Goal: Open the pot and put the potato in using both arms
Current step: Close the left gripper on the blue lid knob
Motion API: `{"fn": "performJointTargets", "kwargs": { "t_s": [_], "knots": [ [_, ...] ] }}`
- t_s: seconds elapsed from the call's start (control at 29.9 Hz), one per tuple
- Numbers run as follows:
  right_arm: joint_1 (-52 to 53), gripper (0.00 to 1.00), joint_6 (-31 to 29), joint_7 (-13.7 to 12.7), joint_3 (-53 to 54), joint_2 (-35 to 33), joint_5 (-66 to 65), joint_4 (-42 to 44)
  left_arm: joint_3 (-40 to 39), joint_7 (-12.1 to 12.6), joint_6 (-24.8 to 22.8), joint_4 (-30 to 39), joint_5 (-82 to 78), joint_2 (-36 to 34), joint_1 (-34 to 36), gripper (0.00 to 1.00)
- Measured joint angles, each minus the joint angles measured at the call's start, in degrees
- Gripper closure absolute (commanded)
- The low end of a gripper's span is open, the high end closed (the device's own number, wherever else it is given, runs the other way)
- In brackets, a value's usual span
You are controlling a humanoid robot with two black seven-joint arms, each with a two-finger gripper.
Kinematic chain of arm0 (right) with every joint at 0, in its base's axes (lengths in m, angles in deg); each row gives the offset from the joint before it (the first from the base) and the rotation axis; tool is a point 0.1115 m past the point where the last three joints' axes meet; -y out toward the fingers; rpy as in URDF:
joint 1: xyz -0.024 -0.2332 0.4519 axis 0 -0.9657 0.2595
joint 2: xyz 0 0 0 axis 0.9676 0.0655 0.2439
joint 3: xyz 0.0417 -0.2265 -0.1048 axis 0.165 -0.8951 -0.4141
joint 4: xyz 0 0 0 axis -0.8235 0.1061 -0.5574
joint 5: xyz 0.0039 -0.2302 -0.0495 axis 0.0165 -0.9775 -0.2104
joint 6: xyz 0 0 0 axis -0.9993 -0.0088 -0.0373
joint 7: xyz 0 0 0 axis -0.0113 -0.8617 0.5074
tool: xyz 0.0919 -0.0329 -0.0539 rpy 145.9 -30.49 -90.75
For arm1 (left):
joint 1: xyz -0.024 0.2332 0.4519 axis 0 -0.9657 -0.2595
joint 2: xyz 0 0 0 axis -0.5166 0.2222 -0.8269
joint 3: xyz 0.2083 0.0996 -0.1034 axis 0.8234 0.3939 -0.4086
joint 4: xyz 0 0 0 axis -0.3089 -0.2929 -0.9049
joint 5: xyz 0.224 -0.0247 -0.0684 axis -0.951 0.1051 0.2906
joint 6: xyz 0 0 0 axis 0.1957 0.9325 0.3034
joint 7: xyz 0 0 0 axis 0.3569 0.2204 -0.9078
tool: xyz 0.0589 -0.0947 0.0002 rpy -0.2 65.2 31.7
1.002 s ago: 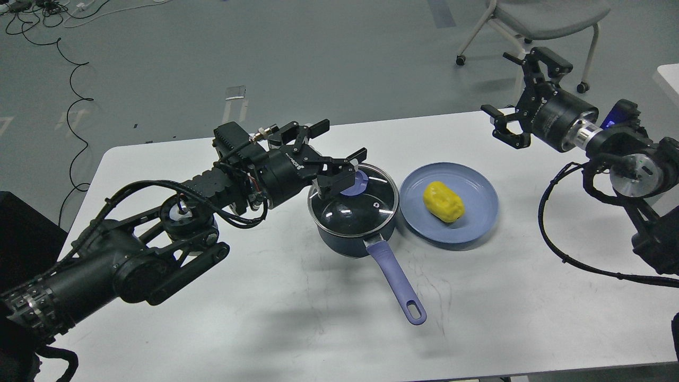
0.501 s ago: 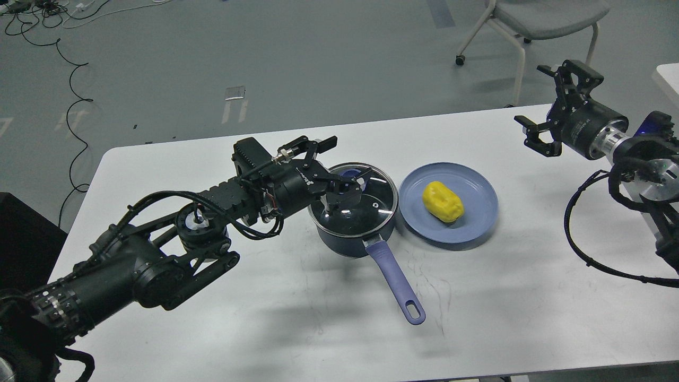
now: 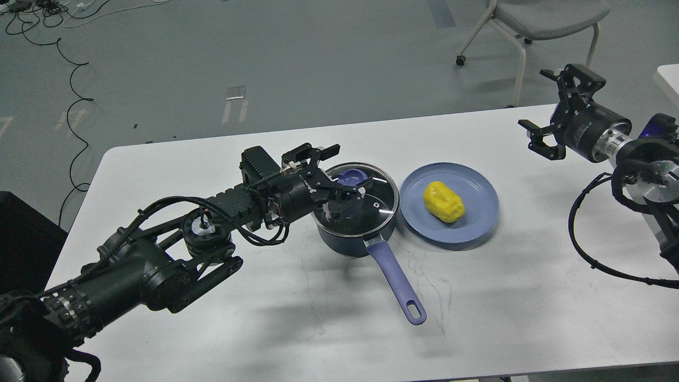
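Left gripper spread wide around the purple knob of the glass lid on the dark blue saucepan; next, clamp and lift. Right gripper open, empty; yellow potato waits on the blue plate

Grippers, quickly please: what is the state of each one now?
Left gripper: open, fingers on either side of the lid knob, not closed on it.
Right gripper: open, empty, above the table's right end.

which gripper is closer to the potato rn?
Left. The left gripper sits over the pot lid, just left of the potato; the right gripper hangs open, far right near the table edge.
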Motion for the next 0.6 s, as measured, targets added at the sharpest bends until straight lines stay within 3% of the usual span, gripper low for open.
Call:
{"fn": "performJointTargets", "kwargs": {
  "t_s": [0.6],
  "knots": [
    [-1.7,0.00,0.1,0.1,-0.8,-0.5,0.0,0.1,1.0,-0.2,0.3,-0.3,-0.3,1.3,-0.7,0.11]
  ]
}}
